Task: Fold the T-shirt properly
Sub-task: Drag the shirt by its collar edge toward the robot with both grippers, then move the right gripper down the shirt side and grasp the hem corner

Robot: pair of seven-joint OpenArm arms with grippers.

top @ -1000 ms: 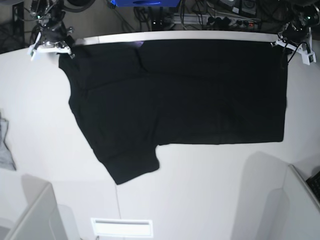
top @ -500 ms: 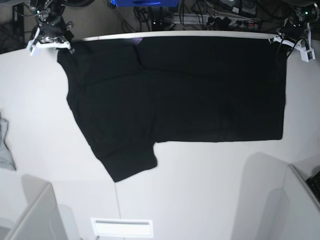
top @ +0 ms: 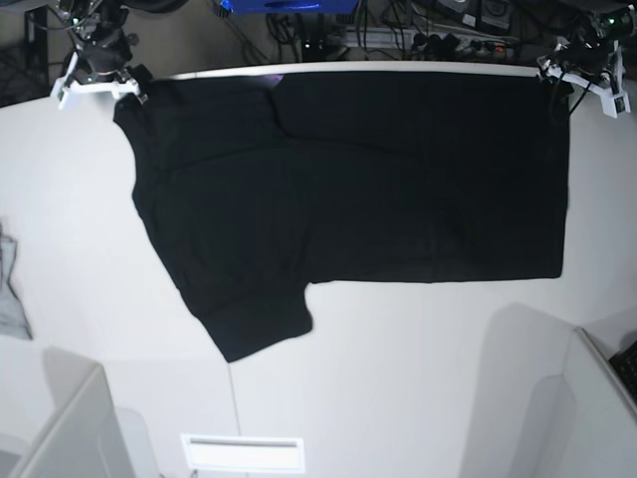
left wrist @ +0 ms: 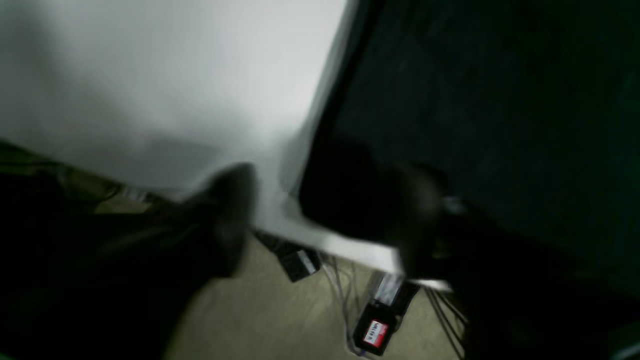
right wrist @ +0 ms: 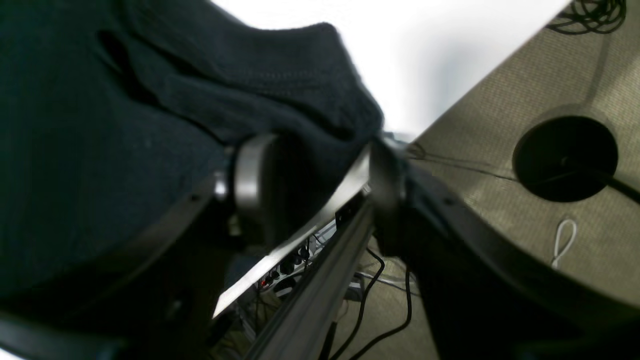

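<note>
You see the T-shirt (top: 348,189) spread plain black side up across the far half of the white worktop (top: 398,378), its top edge along the far rim and one sleeve reaching toward the near side. Your right tool (right wrist: 315,185) sits at the shirt's corner with its fingers apart; a bunched fold of cloth lies between them, but whether it is gripped is not clear. Your left tool (left wrist: 325,220) is badly blurred; its two dark fingers stand wide apart over the worktop's edge beside the shirt's hem. A grey cloth (top: 8,289) is cut off at the frame's side.
</note>
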